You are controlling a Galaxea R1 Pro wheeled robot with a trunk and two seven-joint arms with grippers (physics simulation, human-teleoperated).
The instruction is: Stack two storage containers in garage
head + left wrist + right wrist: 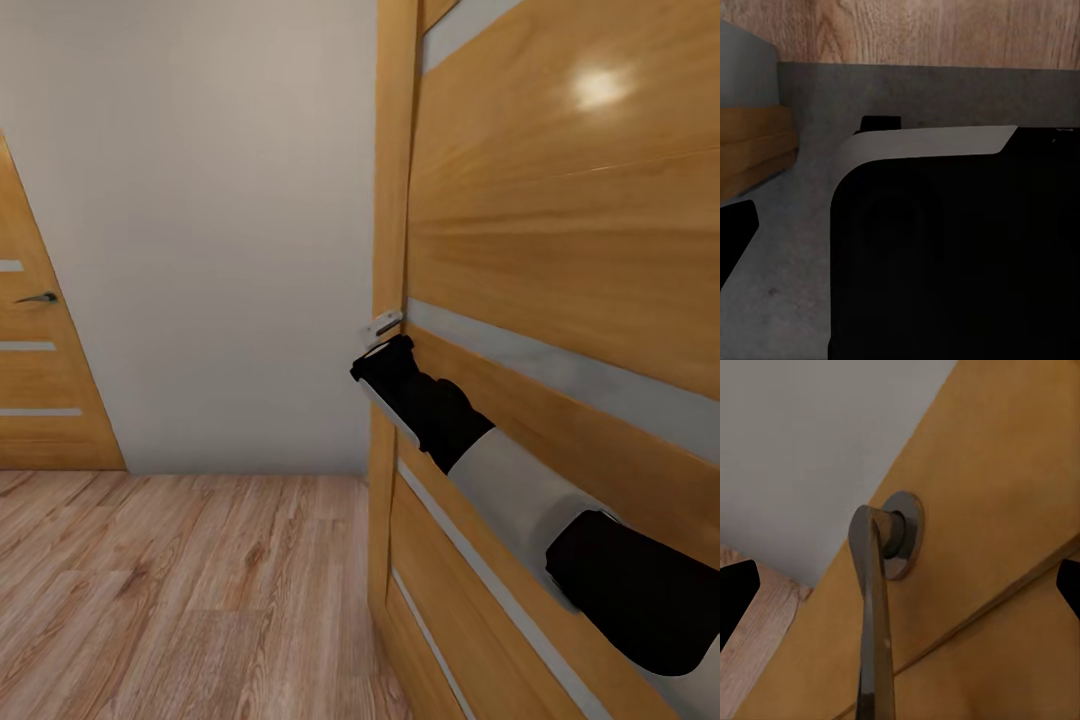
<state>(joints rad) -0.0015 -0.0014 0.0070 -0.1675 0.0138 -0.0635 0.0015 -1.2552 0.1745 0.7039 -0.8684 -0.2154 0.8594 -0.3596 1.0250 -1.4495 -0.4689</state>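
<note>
Garage-bound and no containers about, the right gripper [900,592] hangs spread wide and empty astride the door handle [874,607], apparently not yet touching, needing to close and press down.

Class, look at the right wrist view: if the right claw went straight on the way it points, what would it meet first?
Most likely the metal door handle, which lies between the right claw's open fingertips, then the wooden door behind it. Depth is hard to judge here.
</note>
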